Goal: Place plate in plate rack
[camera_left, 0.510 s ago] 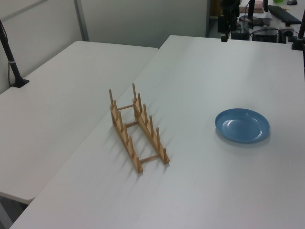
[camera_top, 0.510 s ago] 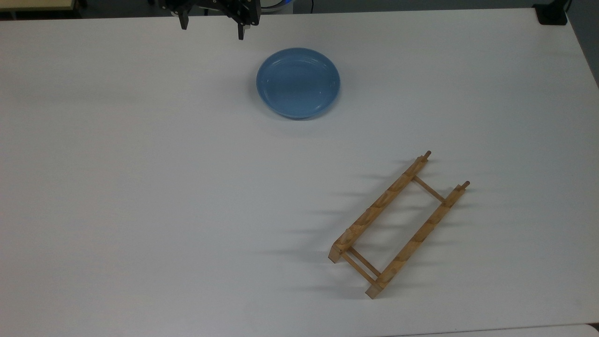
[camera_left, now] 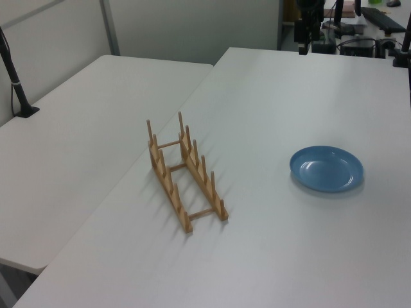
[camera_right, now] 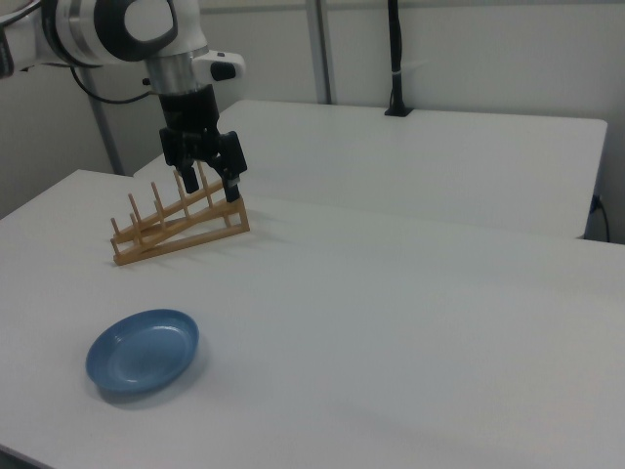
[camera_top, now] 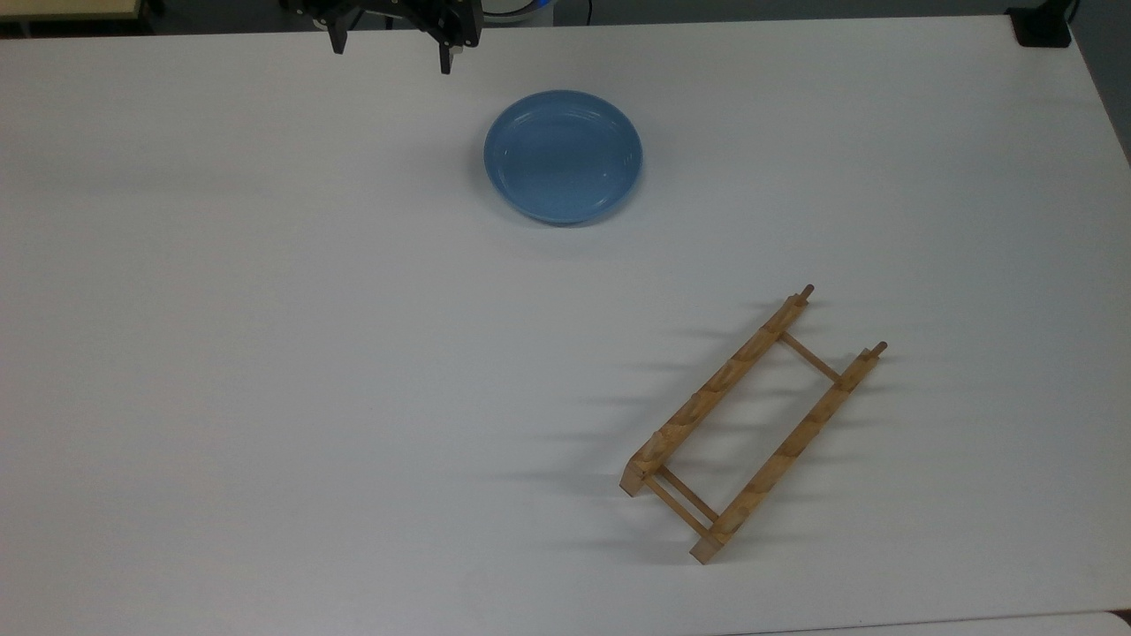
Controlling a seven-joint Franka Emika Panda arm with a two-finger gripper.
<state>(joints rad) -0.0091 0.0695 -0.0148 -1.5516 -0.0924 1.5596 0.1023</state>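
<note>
The plate [camera_top: 563, 156] lies flat on the table [camera_top: 265, 353], well apart from the plate rack [camera_top: 754, 424], which stands empty. The gripper [camera_top: 389, 55] hangs beyond the plate, jaws spread wide and holding nothing. This looks like the approach step; next it must descend over the plate's rim to pinch it.

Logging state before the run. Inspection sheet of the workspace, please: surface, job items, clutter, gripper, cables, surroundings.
Surface: white table, bare apart from the job items.
Plate: blue, flat on the table, right side up, untouched.
Rack: wooden, upright, no plate in it, well apart from the plate.
Clutter: nothing seen on the table.
Gripper: open, holding nothing, at the top view's upper edge, up and left of the plate.
Cables: one on the black post on the next table.
Surroundings: second white table alongside, partition walls behind.
</note>
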